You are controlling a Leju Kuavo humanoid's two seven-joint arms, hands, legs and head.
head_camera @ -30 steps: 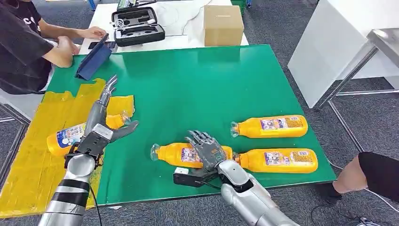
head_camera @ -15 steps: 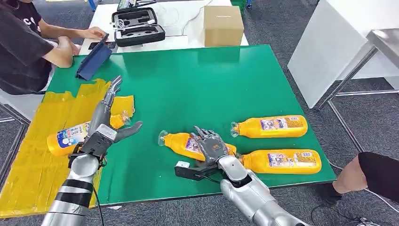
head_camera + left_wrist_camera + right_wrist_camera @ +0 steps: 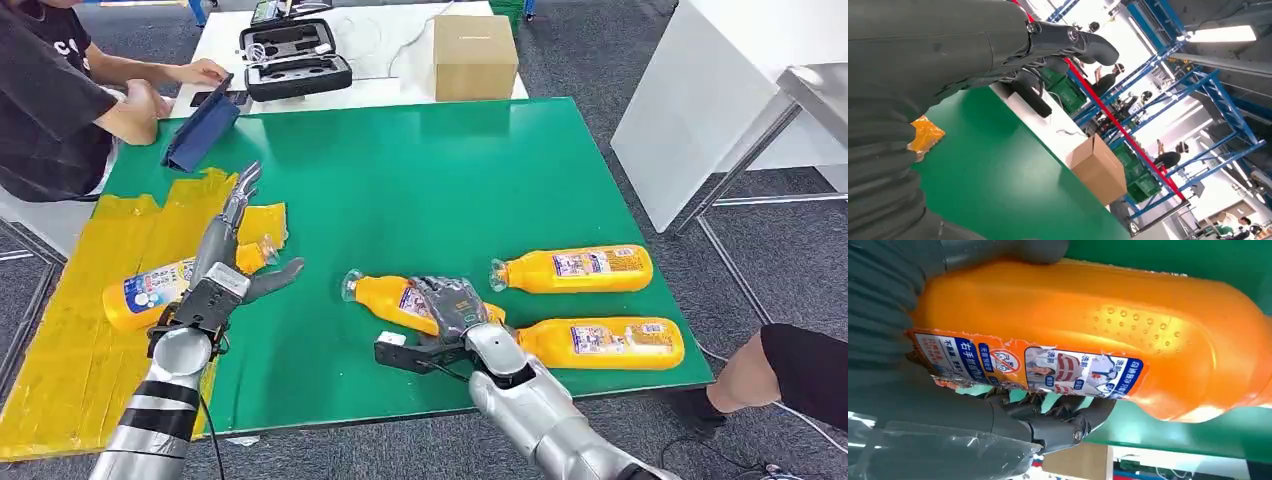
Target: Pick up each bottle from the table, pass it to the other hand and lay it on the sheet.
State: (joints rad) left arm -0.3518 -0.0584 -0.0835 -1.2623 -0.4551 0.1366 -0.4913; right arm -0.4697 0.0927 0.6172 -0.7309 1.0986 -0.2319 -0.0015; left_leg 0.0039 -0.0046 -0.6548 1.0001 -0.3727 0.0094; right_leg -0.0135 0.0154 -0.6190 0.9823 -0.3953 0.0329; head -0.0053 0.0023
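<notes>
Four orange bottles (image 3: pixel 596 269), one yellow sheet (image 3: pixel 60 350), one cardboard box (image 3: pixel 474 55).

Silver jointed arms with black bands, dark grey left hand (image 3: pixel 222 270), right hand (image 3: pixel 455 310), black cables

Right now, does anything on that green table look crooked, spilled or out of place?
Nothing is spilled. One orange bottle lies at a slant because the right hand grips it, while the two bottles beside it lie straight. The yellow sheet is wrinkled, with ragged edges.

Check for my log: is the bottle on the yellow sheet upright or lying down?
Lying down: the bottle rests on its side on the yellow sheet.
</notes>
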